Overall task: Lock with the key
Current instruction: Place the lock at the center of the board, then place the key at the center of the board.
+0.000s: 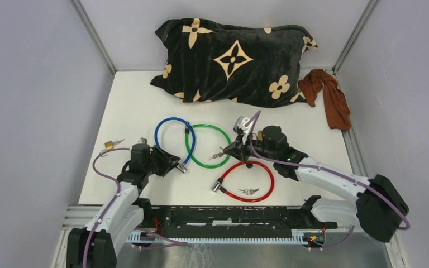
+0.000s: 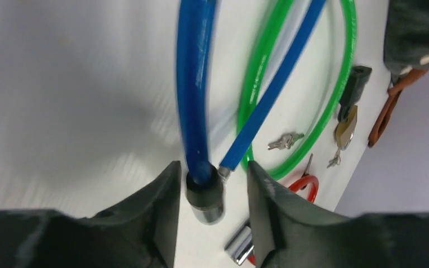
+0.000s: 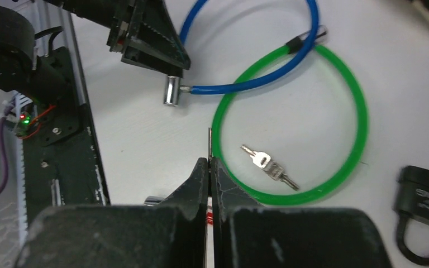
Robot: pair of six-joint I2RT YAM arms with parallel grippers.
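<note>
Insertion step: blue lock barrel [image 2: 204, 192], bracketed by spread L gripper [image 2: 213, 172], lies at 8 o'clock of key [image 3: 209, 140], pinched in pressed-together R gripper [image 3: 209, 165]; alignment w/ barrel req'd next.

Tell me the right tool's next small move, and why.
Probably ease the right tool, shut on the key, toward the blue cable lock's cylinder and line the blade up with its end: the cylinder lies apart from it, between the open fingers of the left tool.
</note>
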